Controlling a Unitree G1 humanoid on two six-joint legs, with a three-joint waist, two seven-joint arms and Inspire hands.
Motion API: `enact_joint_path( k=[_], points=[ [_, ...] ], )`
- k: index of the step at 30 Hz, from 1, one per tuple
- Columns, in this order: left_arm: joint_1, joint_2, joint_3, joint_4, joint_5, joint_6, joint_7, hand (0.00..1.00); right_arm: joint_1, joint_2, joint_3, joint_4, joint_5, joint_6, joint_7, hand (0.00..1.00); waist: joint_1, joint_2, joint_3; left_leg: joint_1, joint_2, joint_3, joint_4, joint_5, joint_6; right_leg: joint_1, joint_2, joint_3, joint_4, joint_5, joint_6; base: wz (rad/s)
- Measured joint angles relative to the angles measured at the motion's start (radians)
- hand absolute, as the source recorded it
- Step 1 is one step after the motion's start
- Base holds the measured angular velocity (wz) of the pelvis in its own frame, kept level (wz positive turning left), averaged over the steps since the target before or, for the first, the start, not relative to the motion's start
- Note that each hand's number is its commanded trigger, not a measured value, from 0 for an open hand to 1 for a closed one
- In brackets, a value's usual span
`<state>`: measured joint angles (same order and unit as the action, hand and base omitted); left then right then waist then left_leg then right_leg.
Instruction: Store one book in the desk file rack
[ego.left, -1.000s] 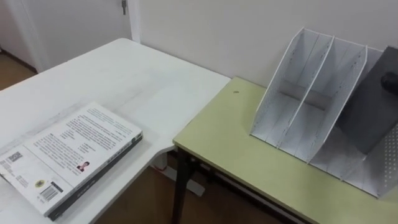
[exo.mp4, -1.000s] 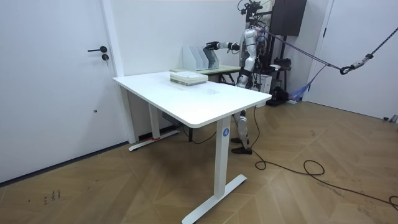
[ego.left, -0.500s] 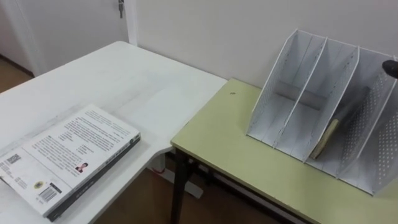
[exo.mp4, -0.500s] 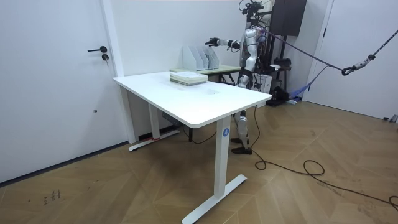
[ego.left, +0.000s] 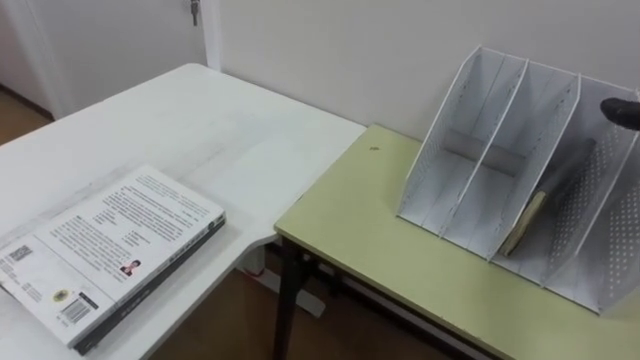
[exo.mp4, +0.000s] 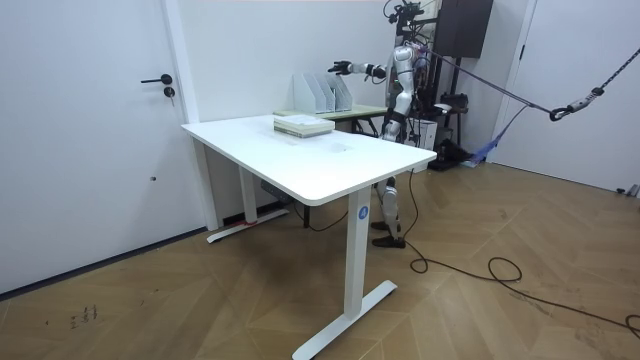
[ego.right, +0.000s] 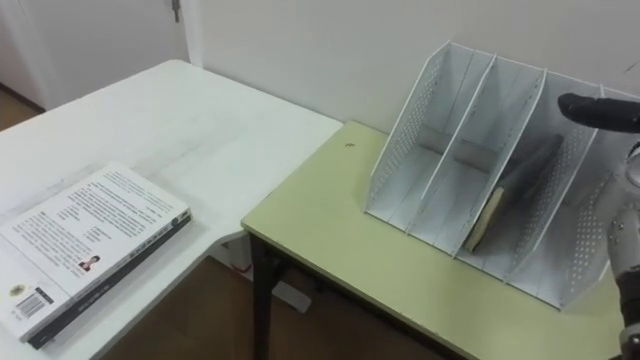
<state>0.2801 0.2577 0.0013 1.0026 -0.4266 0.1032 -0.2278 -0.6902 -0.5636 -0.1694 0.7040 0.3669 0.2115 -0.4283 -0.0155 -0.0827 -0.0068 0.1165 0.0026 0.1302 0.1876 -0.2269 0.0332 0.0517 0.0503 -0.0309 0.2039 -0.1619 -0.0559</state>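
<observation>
book (ego.right: 527, 172) leans in file rack (ego.right: 405, 150) — right hand (ego.right: 600, 110) outstretched above

Stereo above rack (ego.left: 470, 170); room camera afar

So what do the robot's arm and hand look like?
The right hand is black, with slim, smooth fingers that are rounded at the tips. In the room view, the arm behind it looks silver-grey with darker sections. It is too far off to make out any markings or cables on it.
</observation>
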Motion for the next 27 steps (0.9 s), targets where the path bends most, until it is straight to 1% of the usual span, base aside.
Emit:
enact_joint_path(
  k=[4, 8, 12, 14, 15, 16, 17, 18, 19, 20, 21, 22, 23, 24, 26, 27],
  points=[
    [0.001, -0.001, 0.011, 0.0, 0.0, 0.0, -0.001, 0.0, -0.018, 0.0, 0.019, -0.028, 0.017, 0.001, 0.076, 0.0, -0.002, 0.0, -0.0001, 0.001, 0.0, -0.001, 0.0, 0.0, 0.0, -0.001, 0.0, 0.0, 0.001, 0.0, 0.0, -0.01],
    [0.001, -0.001, 0.013, 0.0, -0.002, 0.0, -0.002, 0.0, -0.023, -0.002, 0.038, -0.107, 0.047, 0.0, 0.118, 0.0, -0.002, -0.001, 0.0001, 0.0, 0.001, -0.001, 0.001, 0.0, 0.0, -0.003, 0.0, 0.001, -0.002, 0.0, 0.0, 0.0],
    [-0.006, 0.0, 0.013, 0.003, -0.001, -0.001, -0.005, 0.0, -0.025, -0.002, 0.101, -0.246, 0.065, 0.0, 0.186, 0.0, 0.004, -0.002, 0.0011, 0.001, 0.002, 0.005, 0.0, 0.0, 0.0, -0.002, 0.001, 0.004, 0.001, 0.001, -0.002, -0.05],
    [-0.011, 0.001, 0.011, 0.003, -0.001, -0.001, -0.002, 0.0, -0.025, -0.002, 0.138, -0.348, 0.093, 0.0, 0.249, 0.0, 0.003, -0.002, 0.0022, 0.0, 0.003, 0.005, 0.0, 0.0, 0.0, -0.001, 0.001, 0.003, -0.001, 0.001, -0.002, 0.0],
    [-0.012, 0.001, 0.01, 0.003, -0.001, -0.001, -0.002, 0.0, -0.025, -0.002, 0.144, -0.369, 0.102, 0.0, 0.265, 0.0, 0.003, -0.002, 0.0023, 0.0, 0.004, 0.005, 0.0, 0.0, 0.0, -0.001, 0.0, 0.003, -0.001, 0.001, -0.002, 0.0],
    [-0.013, 0.001, 0.006, 0.002, -0.002, -0.001, 0.0, 0.0, -0.025, -0.001, 0.156, -0.399, 0.119, -0.004, 0.294, 0.0, 0.012, -0.001, 0.0067, 0.001, 0.009, 0.004, 0.0, 0.0, 0.0, 0.001, -0.001, 0.003, -0.003, 0.001, -0.002, 0.0],
    [-0.015, 0.001, 0.004, 0.002, 0.001, -0.001, 0.0, 0.0, -0.023, 0.0, 0.172, -0.42, 0.121, -0.006, 0.322, 0.0, 0.021, -0.002, 0.0072, 0.001, 0.01, 0.002, 0.0, 0.0, 0.0, 0.0, -0.004, 0.004, -0.006, 0.002, -0.003, 0.0],
    [-0.017, 0.001, 0.005, 0.002, 0.004, -0.001, 0.0, 0.0, -0.017, 0.0, 0.181, -0.437, 0.119, -0.006, 0.338, 0.0, 0.022, -0.003, 0.007, 0.001, 0.01, 0.001, 0.0, 0.0, 0.0, -0.001, -0.004, 0.004, -0.009, 0.003, -0.003, 0.05],
    [-0.021, 0.001, 0.005, 0.001, 0.007, -0.001, -0.001, 0.0, 0.007, 0.001, 0.189, -0.478, 0.114, -0.006, 0.378, 0.0, 0.026, -0.002, 0.0075, -0.001, 0.01, -0.002, 0.0, 0.0, 0.0, 0.002, -0.005, 0.003, -0.018, 0.005, -0.002, 0.06],
    [-0.025, -0.002, 0.004, 0.002, 0.007, 0.0, -0.004, 0.0, 0.031, 0.007, 0.192, -0.526, 0.118, -0.006, 0.428, 0.0, 0.038, 0.0, 0.0089, -0.003, 0.01, -0.002, 0.0, 0.0, 0.0, 0.007, -0.005, 0.003, -0.017, 0.006, -0.002, 0.05],
    [-0.032, -0.004, 0.002, 0.002, 0.007, 0.001, -0.005, 0.0, 0.042, 0.009, 0.197, -0.545, 0.122, -0.006, 0.451, 0.0, 0.045, 0.003, 0.0106, -0.002, 0.01, -0.002, 0.0, 0.0, 0.0, 0.01, -0.005, 0.003, -0.018, 0.006, -0.001, 0.0],
    [-0.043, -0.004, -0.007, 0.002, 0.006, 0.002, -0.01, 0.0, 0.061, 0.01, 0.212, -0.572, 0.133, -0.006, 0.505, 0.0, 0.048, 0.006, 0.0128, 0.0, 0.01, -0.002, 0.0, 0.0, 0.0, 0.012, -0.005, 0.002, -0.018, 0.006, -0.001, 0.04],
    [-0.045, -0.002, -0.013, 0.003, 0.006, 0.002, -0.022, 0.0, 0.081, 0.012, 0.229, -0.589, 0.142, -0.005, 0.557, 0.0, 0.052, 0.008, 0.0134, 0.001, 0.01, -0.003, -0.001, 0.0, 0.0, 0.013, -0.005, 0.001, -0.018, 0.006, -0.001, 0.06],
    [-0.049, 0.0, -0.017, 0.003, 0.006, 0.002, -0.027, 0.0, 0.094, 0.013, 0.236, -0.602, 0.142, -0.005, 0.581, 0.0, 0.056, 0.008, 0.0137, 0.001, 0.01, -0.003, -0.002, 0.0, 0.0, 0.013, -0.005, 0.0, -0.018, 0.006, -0.001, 0.04],
    [-0.068, 0.006, -0.041, 0.009, 0.005, 0.002, -0.034, 0.0, 0.134, 0.017, 0.299, -0.65, 0.142, -0.005, 0.676, 0.0, 0.073, 0.013, 0.0155, 0.0, 0.012, -0.003, -0.002, 0.0, 0.0, 0.012, -0.004, -0.002, -0.017, 0.007, -0.002, 0.0],
    [-0.072, 0.009, -0.049, 0.012, 0.005, 0.002, -0.037, 0.0, 0.144, 0.017, 0.317, -0.659, 0.139, -0.004, 0.704, 0.0, 0.073, 0.013, 0.0156, -0.001, 0.012, -0.004, -0.002, -0.001, -0.001, 0.011, -0.004, -0.004, -0.017, 0.007, -0.002, 0.0]
  ],
)
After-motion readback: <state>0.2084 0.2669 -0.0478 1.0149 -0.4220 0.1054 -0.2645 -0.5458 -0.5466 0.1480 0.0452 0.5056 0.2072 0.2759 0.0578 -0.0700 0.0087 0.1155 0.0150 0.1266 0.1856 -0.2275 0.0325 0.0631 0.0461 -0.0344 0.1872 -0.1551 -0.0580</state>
